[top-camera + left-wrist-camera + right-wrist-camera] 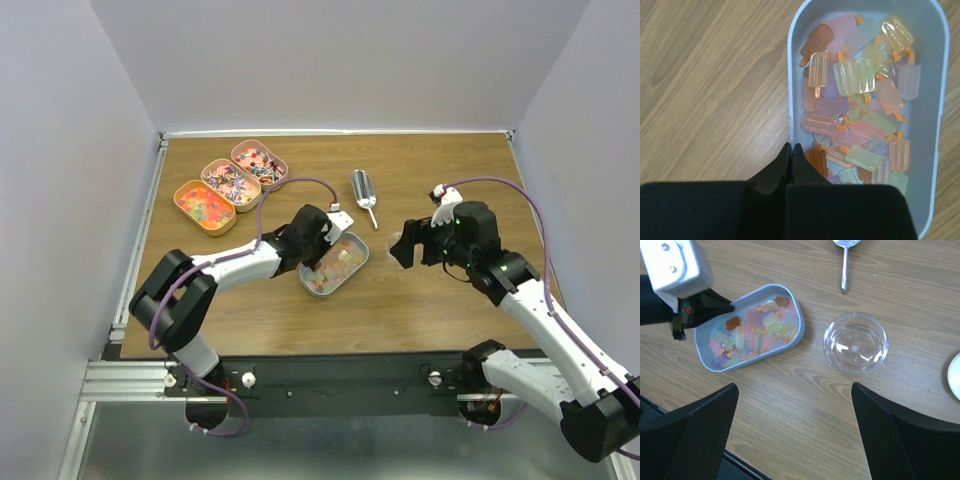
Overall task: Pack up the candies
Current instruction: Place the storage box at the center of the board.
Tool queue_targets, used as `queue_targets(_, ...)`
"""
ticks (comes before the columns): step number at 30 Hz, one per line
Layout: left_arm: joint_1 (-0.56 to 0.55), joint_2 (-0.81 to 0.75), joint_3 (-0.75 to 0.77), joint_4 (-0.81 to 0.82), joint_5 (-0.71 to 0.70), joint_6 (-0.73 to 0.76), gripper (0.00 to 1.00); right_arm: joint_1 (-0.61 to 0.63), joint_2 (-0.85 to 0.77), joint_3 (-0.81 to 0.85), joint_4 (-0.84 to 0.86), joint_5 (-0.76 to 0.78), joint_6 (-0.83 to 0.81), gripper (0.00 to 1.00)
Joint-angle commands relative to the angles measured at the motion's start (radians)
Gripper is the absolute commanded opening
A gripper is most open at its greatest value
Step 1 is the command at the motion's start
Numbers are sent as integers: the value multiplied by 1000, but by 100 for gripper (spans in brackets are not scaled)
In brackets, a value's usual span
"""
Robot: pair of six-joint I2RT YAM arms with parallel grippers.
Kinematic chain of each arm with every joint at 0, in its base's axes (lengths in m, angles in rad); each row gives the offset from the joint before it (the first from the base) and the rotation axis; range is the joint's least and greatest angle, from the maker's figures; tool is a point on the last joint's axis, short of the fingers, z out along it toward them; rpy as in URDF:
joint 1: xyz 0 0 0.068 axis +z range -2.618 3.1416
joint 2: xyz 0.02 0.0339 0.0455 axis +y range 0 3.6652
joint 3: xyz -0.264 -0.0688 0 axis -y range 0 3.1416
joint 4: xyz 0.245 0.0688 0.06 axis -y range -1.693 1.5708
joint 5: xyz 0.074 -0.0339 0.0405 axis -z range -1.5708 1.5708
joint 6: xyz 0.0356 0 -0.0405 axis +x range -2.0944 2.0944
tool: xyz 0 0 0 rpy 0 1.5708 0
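Note:
The candies [860, 100] are small translucent popsicle-shaped sweets in pastel pink, yellow, green and orange. They lie piled in a pale oval tin [790, 75] at the table's middle [358, 250]. My left gripper [791, 146] is shut on that tin's left rim, one finger inside the wall and one outside. Seen from the right wrist, the same tin [801, 327] and candies [755, 332] sit at upper left. My right gripper [794, 387] hangs open near a glass bowl to the tin's right, holding nothing.
A clear, empty glass bowl [855, 342] stands just right of the tin. The silver scoop [364, 192] lies behind it. Three oval tins of mixed sweets [232, 184] line the back left. A round pale lid edge [955, 375] shows at far right.

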Motion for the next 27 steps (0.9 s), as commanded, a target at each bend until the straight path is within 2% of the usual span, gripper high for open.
queue_targets(1, -18, 74, 51, 94, 156, 81, 0, 4, 14, -14, -12, 41, 7, 100)
queue_targets(12, -23, 183, 128, 111, 227, 148, 1, 4, 68, -9, -10, 69, 1, 100)
queue_targets(14, -23, 183, 122, 113, 227, 153, 13, 4, 86, -2, -10, 72, -1, 100)
queue_targets(15, -24, 180, 111, 114, 227, 158, 32, 4, 92, 0, -10, 74, -1, 100)
queue_targets(18, -24, 154, 82, 123, 212, 155, 48, 4, 120, 15, -10, 75, -4, 100)
queue_targets(21, -23, 119, 63, 145, 167, 145, 59, 3, 148, 40, -7, 77, 1, 100)
queue_targets(24, -21, 64, 54, 146, 120, 122, 85, 4, 191, 83, -6, 104, 1, 100)
queue_targets(27, -8, -31, 48, 151, 65, 64, 92, 4, 268, 147, -4, 138, -34, 99)
